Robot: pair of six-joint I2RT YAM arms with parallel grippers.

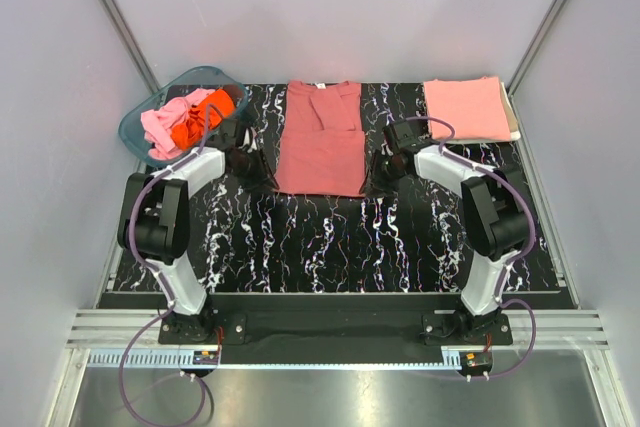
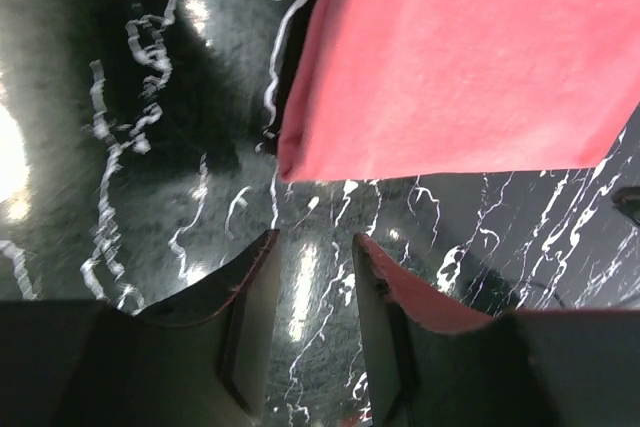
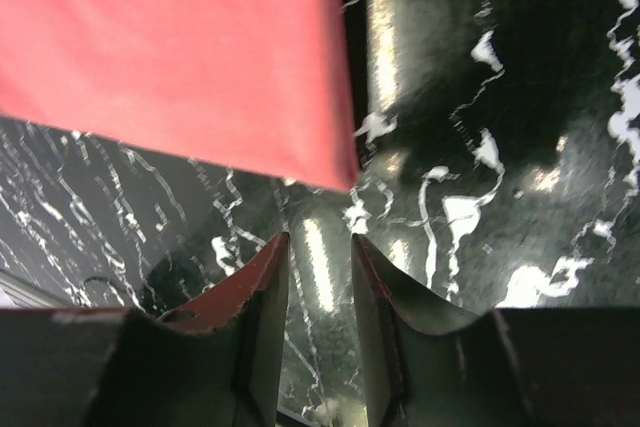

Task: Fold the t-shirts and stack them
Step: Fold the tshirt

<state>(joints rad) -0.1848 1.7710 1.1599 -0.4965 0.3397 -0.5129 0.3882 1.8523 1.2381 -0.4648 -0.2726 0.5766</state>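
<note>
Lying flat in the middle of the black marbled surface (image 1: 320, 247), the brick-red t-shirt (image 1: 320, 142) has both sleeves turned in, so it forms a narrow strip with collar and white label at the far end and the hem folded up to mid-shirt, a folded edge toward the arms. The left fingers (image 2: 250, 307) and the right fingers (image 3: 255, 297) sit low beside its two long edges near the folded edge, one pair on each side. Each pair is spread, with bare surface showing through the gap and no cloth between them. Each wrist view shows a corner of the folded edge just ahead of the tips, not touching them. This mirrored placement looks like a setup for taking both corners together, so the folded edge could travel toward the collar evenly. A folded salmon-pink t-shirt (image 1: 465, 107) rests at the far right, probably as the base of the stack and clear of the working area. At the far left, a teal plastic tub (image 1: 128, 137) holds a crumpled pink t-shirt (image 1: 160, 125) and an orange one (image 1: 205, 117), apparently waiting their turn.
</note>
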